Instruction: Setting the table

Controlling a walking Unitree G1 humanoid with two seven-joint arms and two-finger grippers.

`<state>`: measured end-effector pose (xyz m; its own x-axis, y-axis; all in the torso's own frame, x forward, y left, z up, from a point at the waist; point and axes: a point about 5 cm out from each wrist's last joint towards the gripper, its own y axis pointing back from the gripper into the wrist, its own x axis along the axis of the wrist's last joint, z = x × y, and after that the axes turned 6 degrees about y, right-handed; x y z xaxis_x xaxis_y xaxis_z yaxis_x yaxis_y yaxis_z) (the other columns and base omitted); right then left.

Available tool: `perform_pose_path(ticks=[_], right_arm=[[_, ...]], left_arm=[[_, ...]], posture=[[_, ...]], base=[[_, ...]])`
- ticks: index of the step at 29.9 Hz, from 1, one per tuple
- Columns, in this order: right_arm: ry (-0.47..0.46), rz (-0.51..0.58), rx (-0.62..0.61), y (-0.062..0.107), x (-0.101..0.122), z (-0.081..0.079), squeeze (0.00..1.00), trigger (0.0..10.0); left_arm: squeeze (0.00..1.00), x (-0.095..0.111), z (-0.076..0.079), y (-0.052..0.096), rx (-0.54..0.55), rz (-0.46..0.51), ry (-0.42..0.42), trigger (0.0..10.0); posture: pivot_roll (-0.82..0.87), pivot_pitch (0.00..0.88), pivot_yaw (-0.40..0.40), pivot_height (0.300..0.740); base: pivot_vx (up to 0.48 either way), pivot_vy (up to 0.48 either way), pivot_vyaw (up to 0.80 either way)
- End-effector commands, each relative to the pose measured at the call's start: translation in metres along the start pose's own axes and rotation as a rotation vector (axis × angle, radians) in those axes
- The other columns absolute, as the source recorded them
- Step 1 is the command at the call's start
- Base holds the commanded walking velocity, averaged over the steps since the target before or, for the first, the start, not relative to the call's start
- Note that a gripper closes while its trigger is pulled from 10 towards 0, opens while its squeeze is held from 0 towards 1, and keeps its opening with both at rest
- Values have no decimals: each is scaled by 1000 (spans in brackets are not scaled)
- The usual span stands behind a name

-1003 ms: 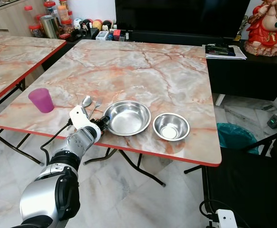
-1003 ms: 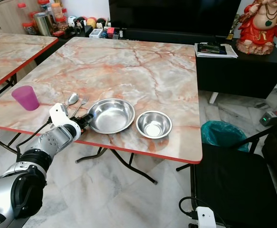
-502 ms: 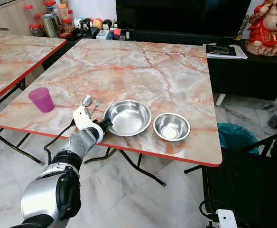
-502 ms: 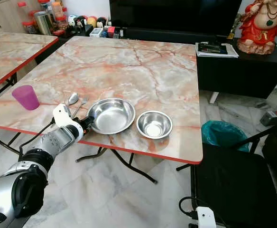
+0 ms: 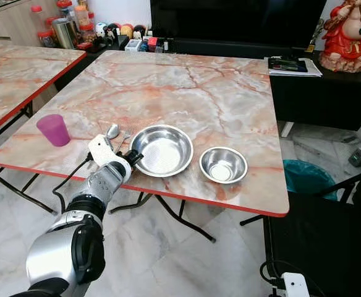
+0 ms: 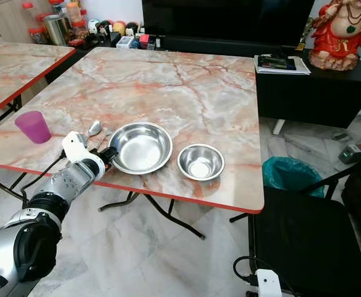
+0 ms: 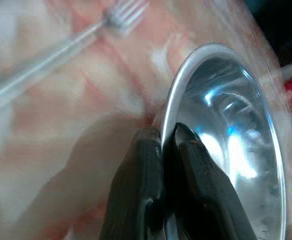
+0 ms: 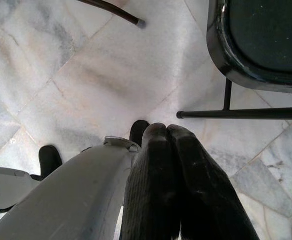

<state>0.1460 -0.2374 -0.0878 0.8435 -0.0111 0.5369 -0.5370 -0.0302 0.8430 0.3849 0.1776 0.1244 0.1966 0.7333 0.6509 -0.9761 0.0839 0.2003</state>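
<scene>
1. Fork [image 5: 125, 135], spoon [image 5: 112, 131] just beside left gripper [image 7: 168, 140]; purple cup [image 5: 53, 130] well apart.
2. Large steel bowl [image 5: 164, 149]: shiny, near table's [image 5: 199, 86] front edge, rim pinched by left gripper.
3. Right gripper [image 8: 168, 131]: fingers together, holding nothing, above floor.

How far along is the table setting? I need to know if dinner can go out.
Laid out already: small steel bowl, spoon, fork and purple cup on the marble table. In hand: the left gripper pinches the rim of the large steel bowl. Left: placing that bowl. The right gripper hangs idle, shut.
</scene>
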Motion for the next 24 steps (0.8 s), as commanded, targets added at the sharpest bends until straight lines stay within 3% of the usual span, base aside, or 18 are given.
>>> perform_pose_path(ticks=[1, 2, 3, 9, 10, 13, 16, 24], right_arm=[[-6, 0, -7, 1, 0, 3, 0, 10000], [-3, -1, -6, 1, 0, 3, 0, 10000], [-3, -1, -5, 1, 0, 3, 0, 10000], [8, -2, -9, 1, 0, 5, 0, 10000], [7, -1, -11, 2, 0, 5, 0, 10000], [13, -4, -14, 2, 0, 7, 0, 10000], [20, -17, -13, 2, -2, 8, 0, 10000], [28, -13, -14, 3, -3, 7, 0, 10000]], left_arm=[[0, 22, 4, 3, -62, 145, -4, 0], [0, 29, 9, 7, -121, 225, -28, 3216], [0, 28, 11, 9, -142, 253, -13, 10000], [0, 24, 22, 18, -194, 347, -87, 10000], [0, 21, 33, 21, -225, 362, -189, 10000], [0, 18, 54, 25, -281, 390, -323, 10000], [0, 20, 63, 26, -305, 424, -335, 10000], [0, 24, 68, 28, -285, 444, -384, 10000]], posture=[[-21, 19, -8, 740], [-21, 19, -8, 740], [-17, 18, -15, 740], [-21, 13, -23, 740], [-21, 12, -26, 740], [-17, 7, -34, 740], [-22, 0, -29, 740], [-24, 0, -23, 740]], base=[[0, 0, 0], [0, 0, 0], [0, 0, 0], [0, 0, 0], [0, 0, 0], [0, 0, 0], [0, 116, 0], [0, 428, -259]])
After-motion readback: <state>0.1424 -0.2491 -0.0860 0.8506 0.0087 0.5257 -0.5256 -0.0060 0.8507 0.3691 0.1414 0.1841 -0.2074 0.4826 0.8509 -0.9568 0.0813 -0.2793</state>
